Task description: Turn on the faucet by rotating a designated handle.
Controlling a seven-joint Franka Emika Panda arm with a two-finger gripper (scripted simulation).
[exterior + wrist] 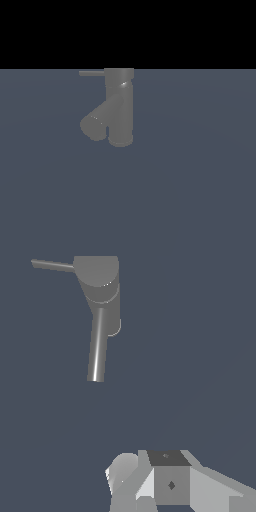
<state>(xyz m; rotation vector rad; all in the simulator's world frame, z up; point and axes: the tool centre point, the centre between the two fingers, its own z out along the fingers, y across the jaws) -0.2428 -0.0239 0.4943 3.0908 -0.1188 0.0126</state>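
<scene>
From where I'm driving, the claw (150,491) only shows as a chunk of grey housing at the edge of the wrist view, and I honestly can't tell if it's open or closed since no fingertips are visible. It's well apart from everything, holding nothing that I can see. The exterior view doesn't catch the arm at all.

Out past it stands the faucet (120,107) on the plain blue-grey counter (200,190), 1 fat spout (94,126) angling down toward the exterior view's left. The handle (91,73) (the skinny rod, not the spout) pokes sideways off the top cap, also to the exterior view's left.

So I'd say we're at the approach step. Next move: close in on that rod's free end and push it around.
</scene>
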